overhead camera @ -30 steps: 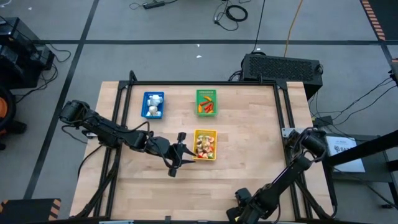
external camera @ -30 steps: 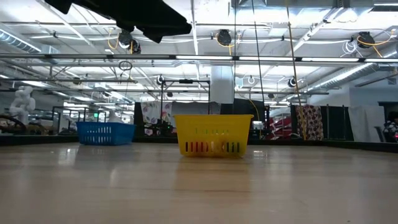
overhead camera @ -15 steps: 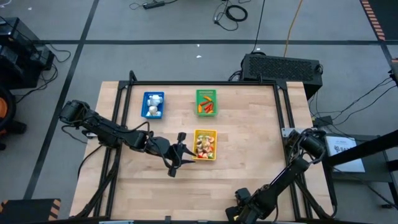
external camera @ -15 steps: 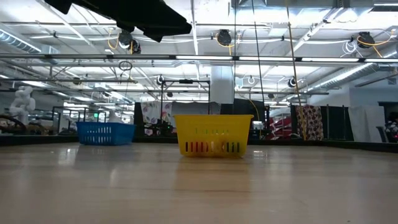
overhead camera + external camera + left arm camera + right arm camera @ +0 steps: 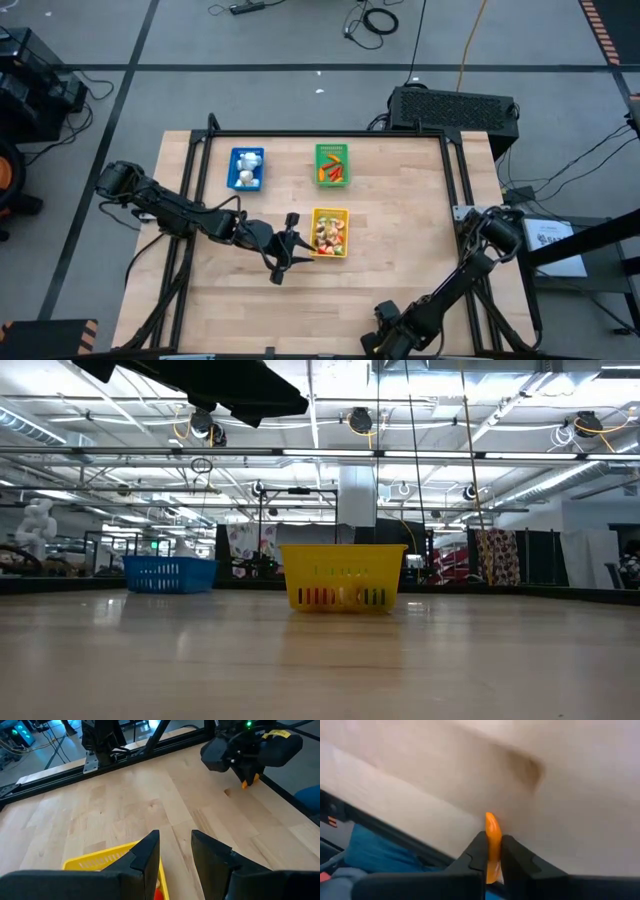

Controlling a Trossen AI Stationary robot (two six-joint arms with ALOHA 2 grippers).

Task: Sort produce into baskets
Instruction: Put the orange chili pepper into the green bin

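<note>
The yellow basket [image 5: 330,232] stands mid-table and holds mixed produce. It also shows in the low view [image 5: 344,577] and the left wrist view [image 5: 107,860]. The blue basket [image 5: 247,168] holds white bulbs. The green basket [image 5: 332,164] holds orange-red pieces. My left gripper [image 5: 292,247] is open and empty, just left of the yellow basket, above its near left corner [image 5: 175,851]. My right gripper [image 5: 385,330] is at the table's near edge, shut on an orange carrot-like piece [image 5: 491,837], which also shows in the left wrist view [image 5: 245,782]. My right gripper pinches the orange carrot-like piece between its two fingers, by its sides [image 5: 492,851]. The piece lies along the fingers, and its pointed end [image 5: 490,818] sticks out past the fingertips. In the left wrist view the fingers point down, with the piece's end [image 5: 244,784] close over the tabletop.
The blue basket [image 5: 170,574] and green basket stand toward the far edge. Bare wood lies between the yellow basket and my right gripper. A black metal frame [image 5: 150,742] runs along the table's edges.
</note>
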